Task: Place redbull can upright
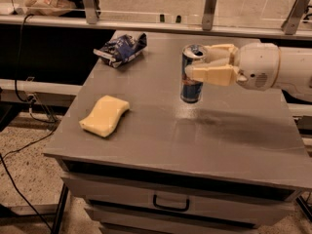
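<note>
The redbull can (191, 89), slim and silver-and-blue with a silver pull-tab top, stands upright near the middle of the grey table (229, 140), its base at or just above the surface. My gripper (196, 61) reaches in from the right. Its cream fingers (212, 75) sit either side of the can's upper half, opening from it.
A yellow sponge (105, 115) lies at the table's front left. A wrinkly blue-and-white snack bag (121, 48) lies at the back left. A railing with metal posts (209, 6) runs behind the table. Drawers with a dark handle (170, 204) are below the front edge.
</note>
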`<move>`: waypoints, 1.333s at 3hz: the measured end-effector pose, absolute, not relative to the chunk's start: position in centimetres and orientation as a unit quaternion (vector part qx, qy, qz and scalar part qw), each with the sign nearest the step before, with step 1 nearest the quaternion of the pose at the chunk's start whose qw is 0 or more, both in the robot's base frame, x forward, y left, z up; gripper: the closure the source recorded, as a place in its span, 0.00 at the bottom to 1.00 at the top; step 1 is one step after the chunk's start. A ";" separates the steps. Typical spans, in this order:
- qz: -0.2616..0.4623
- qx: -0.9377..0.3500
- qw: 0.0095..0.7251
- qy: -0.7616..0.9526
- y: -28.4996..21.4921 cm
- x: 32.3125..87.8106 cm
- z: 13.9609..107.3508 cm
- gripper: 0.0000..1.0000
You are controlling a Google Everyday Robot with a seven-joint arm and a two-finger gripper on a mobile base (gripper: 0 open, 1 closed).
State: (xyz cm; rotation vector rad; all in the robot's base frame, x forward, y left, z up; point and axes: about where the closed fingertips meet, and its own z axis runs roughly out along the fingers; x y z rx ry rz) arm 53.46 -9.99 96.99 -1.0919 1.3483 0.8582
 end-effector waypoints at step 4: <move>0.316 -0.450 0.588 0.593 -15.6 53.9 91.6 0.00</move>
